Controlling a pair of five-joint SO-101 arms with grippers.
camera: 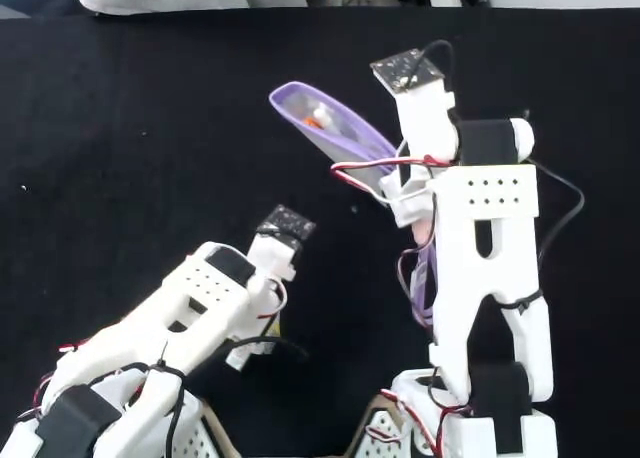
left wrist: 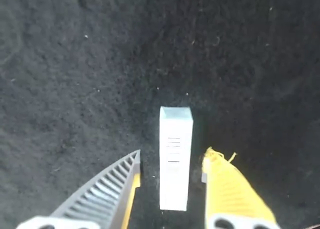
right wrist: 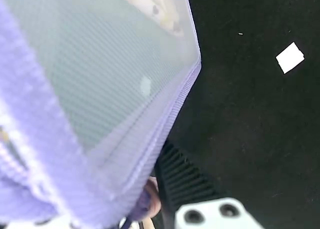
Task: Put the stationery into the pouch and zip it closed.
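One pouch (camera: 330, 126) clamped in right gripper (camera: 399, 192) | one eraser (left wrist: 176, 139) between parted left gripper (left wrist: 173, 158)

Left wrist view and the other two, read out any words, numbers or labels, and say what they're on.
White block at the left gripper: a few dark printed lines, too blurred to read.
Purple pouch: no readable text.
Nothing else carries legible print.

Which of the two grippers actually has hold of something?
The right gripper, shut on the purple pouch. The left gripper is open, straddling a white block that lies on the black cloth.
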